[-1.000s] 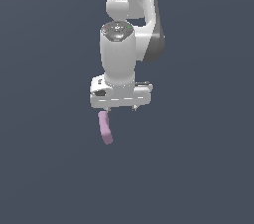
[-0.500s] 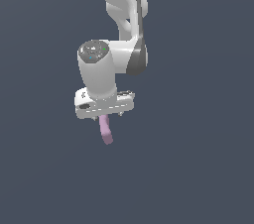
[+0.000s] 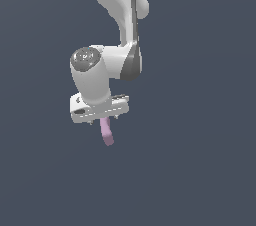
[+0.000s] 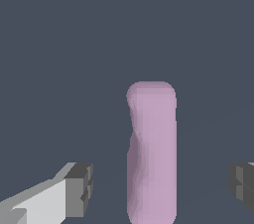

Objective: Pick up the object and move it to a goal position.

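The object [image 4: 151, 153] is a pale pink-mauve elongated block with rounded ends. In the wrist view it lies between my two fingers. My gripper [image 4: 158, 183] is open: one grey pad [image 4: 82, 188] and the other pad [image 4: 241, 184] each stand clear of the object with a gap. In the exterior view the object [image 3: 106, 133] sticks out below the white hand, and its upper end is hidden behind my gripper [image 3: 102, 119]. The fingers themselves barely show there.
A plain dark blue-grey surface fills both views. The white arm [image 3: 120, 15] rises from the hand toward the top of the exterior view.
The wrist and hand have swung toward the exterior view's left and tilted. The object has stayed in the same place.
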